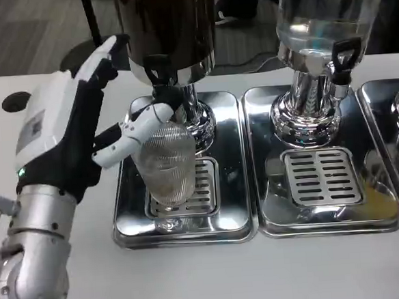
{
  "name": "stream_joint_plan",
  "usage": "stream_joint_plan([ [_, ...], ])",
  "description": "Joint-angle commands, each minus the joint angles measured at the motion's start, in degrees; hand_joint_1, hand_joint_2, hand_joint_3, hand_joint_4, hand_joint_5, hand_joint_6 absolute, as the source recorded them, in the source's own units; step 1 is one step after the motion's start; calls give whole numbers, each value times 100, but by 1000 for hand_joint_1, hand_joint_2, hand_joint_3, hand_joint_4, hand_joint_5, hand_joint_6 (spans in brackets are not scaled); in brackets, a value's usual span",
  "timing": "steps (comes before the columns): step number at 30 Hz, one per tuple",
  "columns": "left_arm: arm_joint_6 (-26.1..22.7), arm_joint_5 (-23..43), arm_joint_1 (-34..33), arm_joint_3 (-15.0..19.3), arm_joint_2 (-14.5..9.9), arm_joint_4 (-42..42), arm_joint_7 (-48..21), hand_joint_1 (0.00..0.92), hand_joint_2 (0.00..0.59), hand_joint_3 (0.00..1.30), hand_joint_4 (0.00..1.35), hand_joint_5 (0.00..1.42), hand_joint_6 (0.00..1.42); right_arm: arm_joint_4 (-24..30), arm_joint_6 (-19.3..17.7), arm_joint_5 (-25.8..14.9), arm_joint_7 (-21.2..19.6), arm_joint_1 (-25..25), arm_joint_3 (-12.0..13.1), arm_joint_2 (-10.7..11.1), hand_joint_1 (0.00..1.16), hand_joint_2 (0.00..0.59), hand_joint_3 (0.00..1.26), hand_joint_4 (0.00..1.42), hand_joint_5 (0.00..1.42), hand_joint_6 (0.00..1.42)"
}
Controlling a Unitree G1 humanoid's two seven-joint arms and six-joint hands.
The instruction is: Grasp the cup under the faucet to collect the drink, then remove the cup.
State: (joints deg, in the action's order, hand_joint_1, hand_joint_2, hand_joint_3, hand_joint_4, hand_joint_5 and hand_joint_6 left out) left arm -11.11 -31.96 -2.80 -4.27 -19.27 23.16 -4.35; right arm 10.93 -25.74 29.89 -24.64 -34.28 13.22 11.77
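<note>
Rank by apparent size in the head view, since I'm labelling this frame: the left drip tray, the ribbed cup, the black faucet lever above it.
1. Left drip tray, largest.
2. Ribbed cup.
3. Black faucet lever, smallest.
The order is plain despite differing nearness.

One ribbed clear glass cup stood in view. There were two tall drink dispensers with chrome bases, one dark and one clear, and two full shiny metal drip trays; a third tray's edge showed at right.
</note>
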Motion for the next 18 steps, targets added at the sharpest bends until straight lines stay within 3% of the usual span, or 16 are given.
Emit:
stream_joint_plan([
  [1, -201, -199, -106, -124, -19, 236, -212, 99, 118, 137, 125, 226, 37, 11, -76, -51, -6, -55, 63, -41, 484, 562, 143, 106, 47, 0],
  [18, -377, -50, -188, -110, 134, 274, -376, 112, 118, 164, 173, 242, 55, 52, -126, -79, -8, -97, 60, -94, 487, 562, 143, 115, 50, 0],
])
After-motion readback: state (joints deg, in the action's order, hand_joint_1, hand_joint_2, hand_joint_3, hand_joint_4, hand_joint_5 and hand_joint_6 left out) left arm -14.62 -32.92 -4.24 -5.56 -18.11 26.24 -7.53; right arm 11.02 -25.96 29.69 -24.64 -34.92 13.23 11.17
